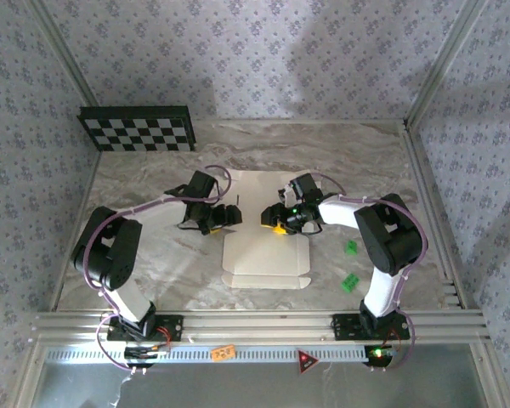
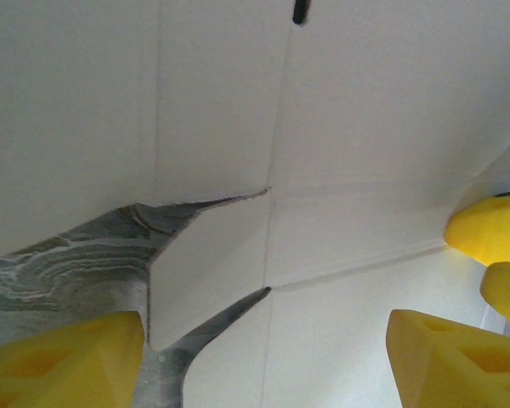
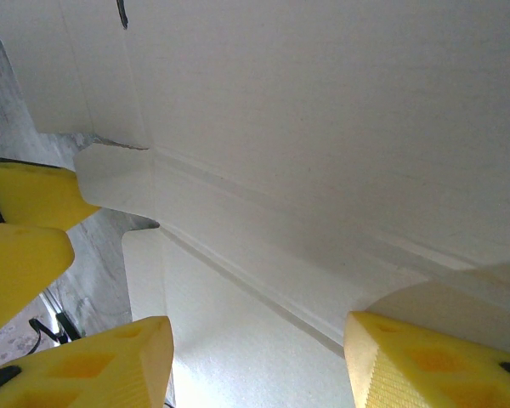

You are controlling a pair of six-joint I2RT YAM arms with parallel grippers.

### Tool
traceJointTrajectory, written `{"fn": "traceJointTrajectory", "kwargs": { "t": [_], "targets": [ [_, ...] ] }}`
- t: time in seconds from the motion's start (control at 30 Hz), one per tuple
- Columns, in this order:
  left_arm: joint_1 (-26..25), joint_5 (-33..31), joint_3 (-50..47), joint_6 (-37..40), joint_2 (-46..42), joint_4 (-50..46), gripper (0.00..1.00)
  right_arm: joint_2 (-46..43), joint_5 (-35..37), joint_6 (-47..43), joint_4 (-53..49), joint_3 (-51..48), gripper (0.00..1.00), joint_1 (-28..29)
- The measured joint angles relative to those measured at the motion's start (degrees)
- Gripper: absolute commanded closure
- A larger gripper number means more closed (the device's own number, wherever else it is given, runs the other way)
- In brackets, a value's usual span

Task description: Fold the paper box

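While left tool and right tool gape — the paper box lies between.

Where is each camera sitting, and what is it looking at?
Top: above and behind, looking down at table, paper box, both arms.
Left wrist: on the left gripper, facing the box; its yellow fingers show.
Right wrist: on the right gripper, facing the box; its yellow fingers show.
Shared: both wrist views show the box and the other gripper.
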Motion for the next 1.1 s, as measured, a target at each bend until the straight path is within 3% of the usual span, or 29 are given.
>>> {"fn": "traceJointTrajectory", "kwargs": {
  "t": [0.63, 1.1],
  "targets": [
    [-3.13, 4.00, 1.38, -1.33, -0.55, 4.50, 0.39, -0.11, 0.92, 0.00, -0.44, 0.20, 0.42, 0.42],
    [-3.91, 7.04, 3.72, -2.12, 7.04, 9.73, 0.52, -0.28, 1.33, -0.02, -0.42, 0.07, 0.42, 0.55]
  ]
}}
